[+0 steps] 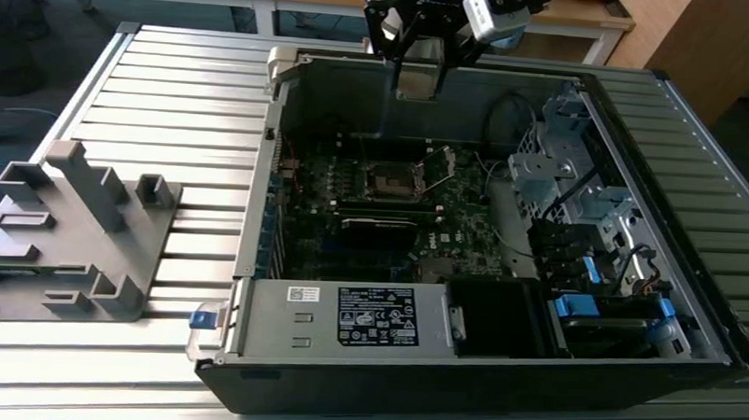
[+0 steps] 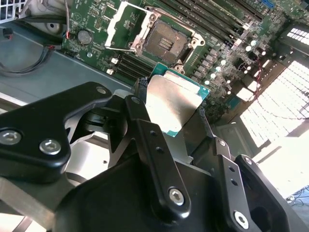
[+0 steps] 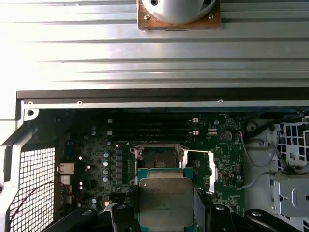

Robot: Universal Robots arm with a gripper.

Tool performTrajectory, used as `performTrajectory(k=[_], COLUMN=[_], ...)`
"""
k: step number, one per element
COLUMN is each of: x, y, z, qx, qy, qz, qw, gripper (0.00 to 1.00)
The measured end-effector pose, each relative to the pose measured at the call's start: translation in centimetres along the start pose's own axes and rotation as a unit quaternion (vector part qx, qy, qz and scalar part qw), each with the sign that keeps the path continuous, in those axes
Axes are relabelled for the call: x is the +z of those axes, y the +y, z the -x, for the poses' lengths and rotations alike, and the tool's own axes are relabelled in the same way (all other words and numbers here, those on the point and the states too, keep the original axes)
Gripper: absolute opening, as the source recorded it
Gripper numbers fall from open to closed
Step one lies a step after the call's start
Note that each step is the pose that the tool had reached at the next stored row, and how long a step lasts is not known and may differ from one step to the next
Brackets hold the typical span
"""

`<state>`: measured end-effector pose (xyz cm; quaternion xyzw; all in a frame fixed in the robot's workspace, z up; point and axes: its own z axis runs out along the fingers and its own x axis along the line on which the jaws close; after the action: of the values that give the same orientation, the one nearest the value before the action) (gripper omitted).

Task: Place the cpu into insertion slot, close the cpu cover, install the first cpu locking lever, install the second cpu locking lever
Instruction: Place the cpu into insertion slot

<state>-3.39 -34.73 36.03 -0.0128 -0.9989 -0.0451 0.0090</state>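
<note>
Gripper [image 2: 170, 115] clenched on the cpu [image 2: 171, 102], black fingers [image 2: 145, 126] pinching two opposite edges, dull metal lid facing the cameras in both wrist views. In the exterior view the gripper [image 1: 418, 84] hangs over the far wall of the open computer case [image 1: 254, 252], above the motherboard [image 1: 350, 186]. Insertion slot [image 2: 164, 42] bare, contacts exposed. Cpu cover [image 2: 144, 33] swung open, lying beside the slot. Cpu well apart from the slot.

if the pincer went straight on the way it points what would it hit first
Probably the open insertion slot on the motherboard: the cpu the pincer holds would touch there first, though depth is hard to judge.
</note>
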Motion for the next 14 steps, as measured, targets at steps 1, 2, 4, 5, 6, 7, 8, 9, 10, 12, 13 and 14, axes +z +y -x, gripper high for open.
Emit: performTrajectory(k=[1, 2, 4, 5, 6, 7, 8, 9, 10, 12, 13, 14], x=[0.09, 0.19, 0.34, 0.39, 0.41, 0.41, 0.49, 0.55, 0.56, 0.61, 0.64, 0.68], y=[-0.01, -0.02, -0.03, -0.03, -0.03, -0.04, -0.04, -0.05, -0.05, -0.05, -0.06, -0.06], z=[0.00, 0.00, 0.01, 0.01, 0.01, 0.01, 0.01, 0.01, 0.01, 0.01, 0.01, 0.01], qx=[0.000, 0.000, 0.000, 0.000, 0.000, 0.000, 0.000, 0.000, 0.000, 0.000, 0.000, 0.000], qy=[0.0000, 0.0000, 0.0001, 0.0001, 0.0001, 0.0001, 0.0000, 0.0001, 0.0001, 0.0000, 0.0000, 0.0000], qz=[0.0000, 0.0000, 0.0000, 0.0000, 0.0000, -0.0001, 0.0001, 0.0000, 0.0000, 0.0002, 0.0002, 0.0001], qw=[1.00000, 1.00000, 1.00000, 1.00000, 1.00000, 1.00000, 1.00000, 1.00000, 1.00000, 1.00000, 1.00000, 1.00000], gripper=[0.54, 0.54, 0.54, 0.54, 0.54, 0.54, 0.54, 0.54, 0.54, 0.54, 0.54, 0.54])
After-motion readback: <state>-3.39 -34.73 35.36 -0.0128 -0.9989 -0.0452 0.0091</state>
